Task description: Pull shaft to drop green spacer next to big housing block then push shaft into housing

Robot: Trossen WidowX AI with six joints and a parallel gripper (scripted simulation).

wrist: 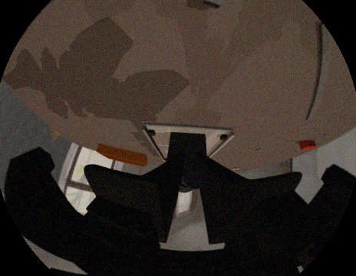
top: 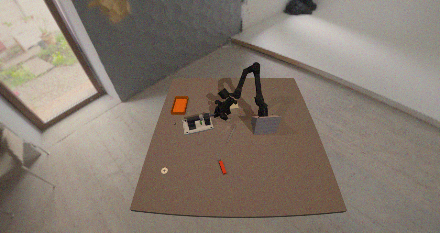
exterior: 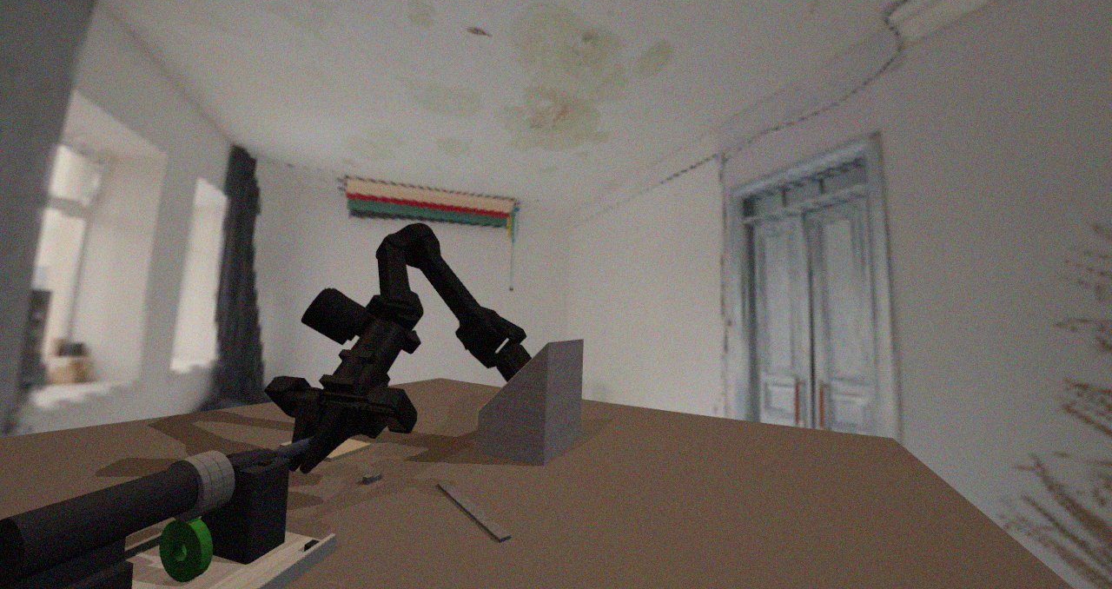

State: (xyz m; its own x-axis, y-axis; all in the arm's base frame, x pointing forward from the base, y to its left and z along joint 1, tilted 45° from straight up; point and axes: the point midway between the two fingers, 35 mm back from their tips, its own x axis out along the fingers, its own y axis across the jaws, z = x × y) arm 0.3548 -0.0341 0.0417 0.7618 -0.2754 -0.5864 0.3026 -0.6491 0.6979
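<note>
My gripper (top: 216, 115) (exterior: 301, 452) (wrist: 189, 155) is shut on the shaft (top: 212, 115) (exterior: 288, 451), outside the black support block (top: 207, 120) (exterior: 252, 507) (wrist: 187, 143). The green spacer (top: 200, 122) (exterior: 200, 551) is off the shaft and stands on edge low on the pale base plate (top: 196, 131) (exterior: 288, 566) (wrist: 189, 126). Grey spacers (top: 201, 117) (exterior: 211, 479) sit up at shaft height between the support block and the black housing (top: 193, 118) (exterior: 93, 507). The shaft inside the spacers and housing is hidden.
An orange tray (top: 178, 112) (wrist: 122, 155) stands behind the fixture. A grey wedge block (top: 266, 125) (exterior: 525, 414) stands by the arm's base. A grey bar (top: 231, 134) (exterior: 473, 512), a red-handled screwdriver (top: 222, 167) and a pale ring (top: 166, 169) lie on the table.
</note>
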